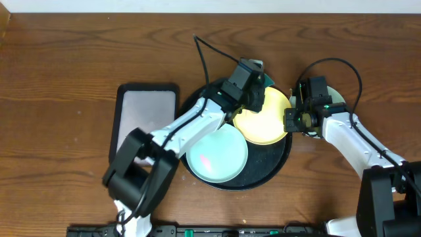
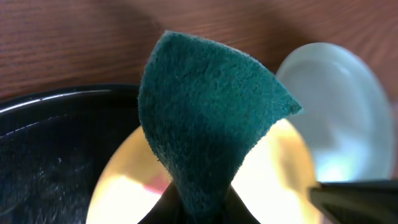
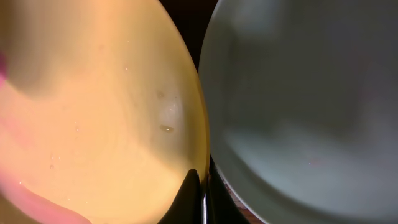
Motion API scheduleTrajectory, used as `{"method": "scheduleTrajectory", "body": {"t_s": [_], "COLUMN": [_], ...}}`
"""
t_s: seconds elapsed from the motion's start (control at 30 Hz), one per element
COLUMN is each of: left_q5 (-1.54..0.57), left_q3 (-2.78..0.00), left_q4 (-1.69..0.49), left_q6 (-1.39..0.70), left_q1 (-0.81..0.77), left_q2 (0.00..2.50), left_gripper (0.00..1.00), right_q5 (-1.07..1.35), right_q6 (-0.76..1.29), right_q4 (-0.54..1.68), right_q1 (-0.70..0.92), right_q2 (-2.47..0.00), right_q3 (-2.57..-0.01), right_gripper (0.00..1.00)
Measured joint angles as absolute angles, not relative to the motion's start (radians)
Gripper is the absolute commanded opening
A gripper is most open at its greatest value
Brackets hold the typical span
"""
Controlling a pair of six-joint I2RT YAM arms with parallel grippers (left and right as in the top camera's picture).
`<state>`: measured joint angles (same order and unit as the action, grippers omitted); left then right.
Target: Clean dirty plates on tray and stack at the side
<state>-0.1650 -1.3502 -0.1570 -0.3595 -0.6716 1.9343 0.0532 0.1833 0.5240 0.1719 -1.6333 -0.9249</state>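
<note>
yel plate (image 1: 266,122) + mint plate (image 1: 217,155) on tray (image 1: 276,166) | R tool (image 1: 289,122) at yel rim

Left arm stretched forward, left gripper (image 2: 200,208) clamped on green sponge (image 2: 205,124). Right arm angled inward, right gripper (image 3: 199,196) pinching yellow plate (image 3: 93,112) rim.

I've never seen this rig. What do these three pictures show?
Two robot arms with two-finger grippers work at a wooden table. One picture looks down from overhead; the others come from a camera on each wrist. On the large round black tray are a pale mint green round plastic plate with a pink smear and a pale yellow round plastic plate. The left gripper pinches a dark green scouring pad above the yellow one; the right gripper is shut on its rim. A second mint green plate and a rectangular black tray sit beside it.
</note>
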Motion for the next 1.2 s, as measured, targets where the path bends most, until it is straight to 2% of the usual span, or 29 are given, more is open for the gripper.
{"method": "scheduleTrajectory", "body": {"t_s": [0.23,0.27,0.3,0.53,0.63,0.73,0.77,0.8,0.9,1.03,1.2], "left_q5": [-0.128,-0.123,-0.116,-0.097,-0.097,-0.096,-0.094,-0.094,-0.093,-0.093,-0.090], "left_q3": [-1.350,-1.350,-1.350,-1.350,-1.350,-1.350,-1.350,-1.350,-1.350,-1.350,-1.350], "left_q4": [-0.158,-0.162,-0.165,-0.167,-0.165,-0.167,-0.166,-0.166,-0.167,-0.177,-0.179], "left_q6": [-0.340,-0.340,-0.341,-0.347,-0.348,-0.348,-0.350,-0.351,-0.350,-0.354,-0.360], "left_q1": [-0.672,-0.671,-0.671,-0.670,-0.670,-0.669,-0.670,-0.670,-0.670,-0.670,-0.670], "left_q2": [2.010,2.019,2.028,2.063,2.061,2.045,2.033,2.022,1.995,1.990,1.990], "left_gripper": [0.08,0.14,0.36,0.37,0.49,0.50,0.47,0.38,0.35,0.47,0.48], "right_q5": [0.054,0.053,0.054,0.056,0.056,0.056,0.056,0.056,0.056,0.056,0.056], "right_q6": [0.183,0.183,0.183,0.183,0.183,0.183,0.183,0.183,0.183,0.183,0.183], "right_q4": [0.524,0.524,0.524,0.523,0.523,0.523,0.523,0.524,0.524,0.525,0.526], "right_q1": [0.172,0.172,0.172,0.172,0.172,0.172,0.172,0.172,0.172,0.172,0.172], "right_q2": [-1.633,-1.633,-1.633,-1.633,-1.633,-1.633,-1.633,-1.633,-1.633,-1.633,-1.633], "right_q3": [-0.925,-0.925,-0.925,-0.927,-0.927,-0.927,-0.927,-0.927,-0.927,-0.927,-0.928], "right_gripper": [0.01,0.01,0.01,0.02,0.02,0.02,0.02,0.02,0.02,0.02,0.02]}}
